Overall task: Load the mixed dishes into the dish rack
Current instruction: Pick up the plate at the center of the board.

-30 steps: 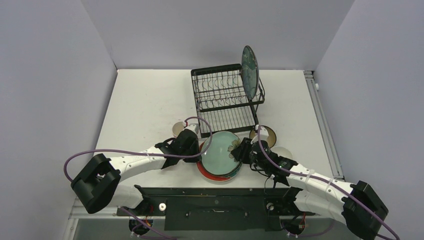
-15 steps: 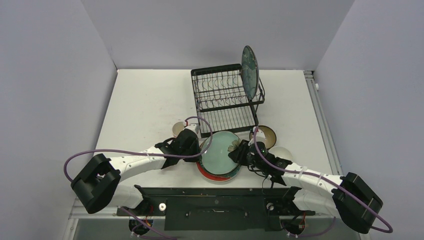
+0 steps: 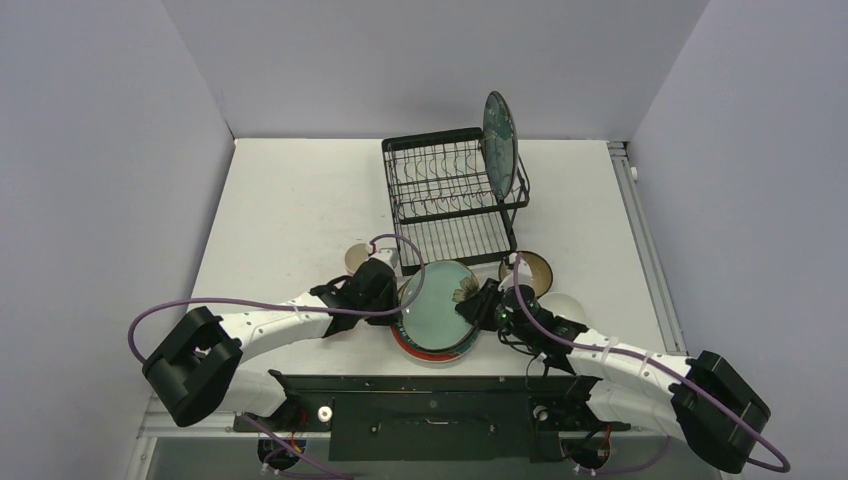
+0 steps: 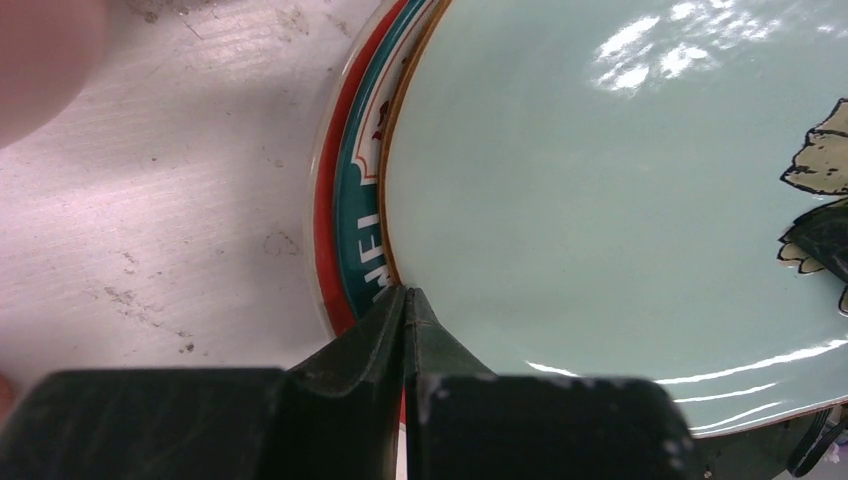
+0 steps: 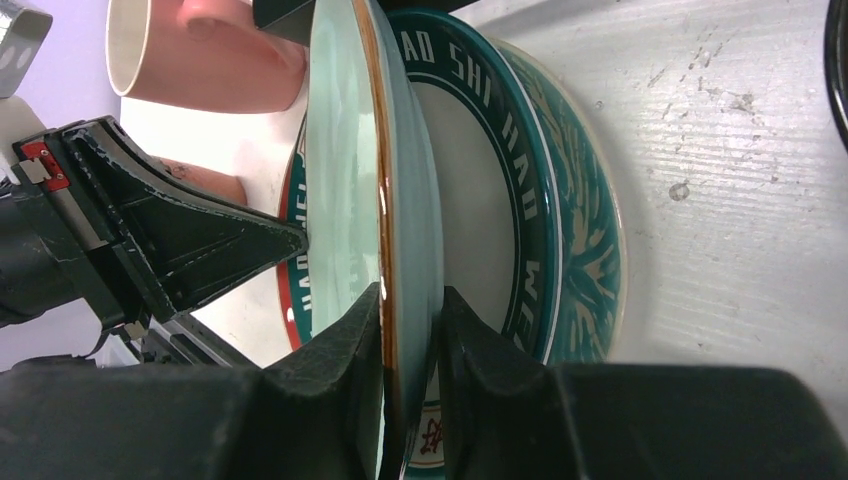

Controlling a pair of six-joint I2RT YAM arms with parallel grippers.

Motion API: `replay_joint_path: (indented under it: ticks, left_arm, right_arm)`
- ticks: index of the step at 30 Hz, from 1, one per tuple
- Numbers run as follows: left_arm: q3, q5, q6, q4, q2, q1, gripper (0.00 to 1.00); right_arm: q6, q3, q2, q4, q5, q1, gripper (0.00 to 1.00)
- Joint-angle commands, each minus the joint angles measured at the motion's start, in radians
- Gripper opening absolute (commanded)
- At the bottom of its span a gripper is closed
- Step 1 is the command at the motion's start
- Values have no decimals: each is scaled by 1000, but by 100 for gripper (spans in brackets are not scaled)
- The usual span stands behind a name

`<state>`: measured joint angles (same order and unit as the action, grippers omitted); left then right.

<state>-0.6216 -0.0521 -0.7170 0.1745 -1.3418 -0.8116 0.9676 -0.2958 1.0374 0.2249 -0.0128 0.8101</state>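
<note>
Closed further with right tool (image 5: 410,295), now clamped on light green plate (image 3: 435,305) rim; left tool (image 4: 405,297) pressed together, propping opposite edge. Risk of slip from shallow bite.

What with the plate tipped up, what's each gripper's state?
Left gripper: closed, empty, tips against the light green plate.
Right gripper: closed on its rim.

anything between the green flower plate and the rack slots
Nothing visible. The light green plate, rim in the right claw, sits just before the dish rack; its upright slots are open except the right end, where the dark teal plate stands.
</note>
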Motion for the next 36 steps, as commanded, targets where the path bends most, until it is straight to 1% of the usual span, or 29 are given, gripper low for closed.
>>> replay_joint_path:
  ticks: [1, 6, 12, 18, 26, 31, 36]
  left_arm:
    - [-2, 31, 8, 23, 12, -9, 0]
    - [-8, 36, 6, 30, 35, -8, 0]
    - [-15, 40, 3, 43, 59, -8, 11]
    - [-28, 43, 2, 66, 83, -8, 24]
    - [-61, 40, 11, 115, 144, -8, 31]
    - [-101, 38, 35, 160, 192, -8, 36]
    - [-132, 47, 76, 206, 240, -9, 46]
  right_arm:
    - [-12, 1, -51, -9, -23, 18, 0]
    - [-17, -6, -94, -44, -4, 17, 0]
    - [-30, -19, -140, -99, 10, 18, 0]
    - [-65, -52, -201, -209, 79, 19, 0]
    - [-106, -113, -287, -347, 123, 22, 0]
    - [-117, -136, -337, -403, 128, 25, 0]
    - [-144, -184, -387, -504, 142, 26, 0]
